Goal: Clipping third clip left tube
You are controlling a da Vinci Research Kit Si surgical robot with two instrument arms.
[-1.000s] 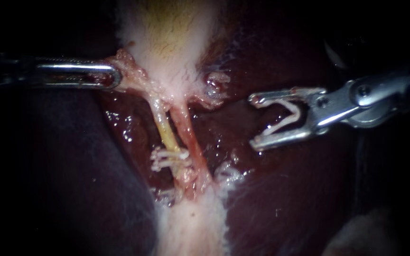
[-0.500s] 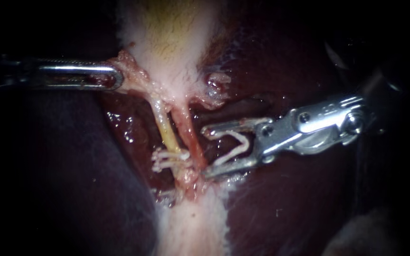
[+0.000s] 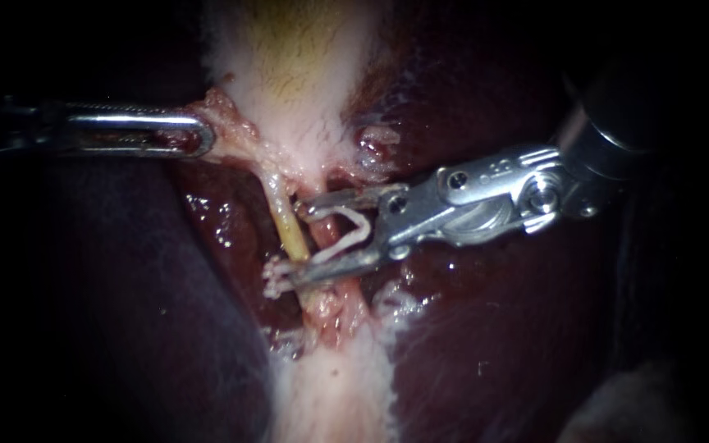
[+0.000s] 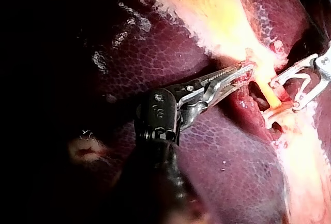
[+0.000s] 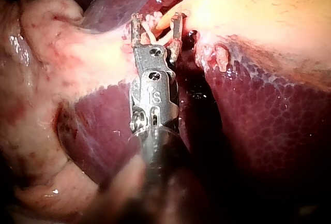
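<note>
Small stamped marks showing on metal wrist body of right instrument, just behind jaws; appearing in endoscope and right wrist views. Fainter marks showing on dark wrist housing of left instrument. Characters not resolving reliably. No other text, label or sign showing.

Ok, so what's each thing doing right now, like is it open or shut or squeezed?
Left instrument: jaws shut on a flap of tissue.
Right instrument: jaws wide apart, holding the new clip between them.
New clip: open, not squeezed yet.
Old clips: squeezed shut on the yellow tube.
Yellow tube: whole, not cut.
</note>
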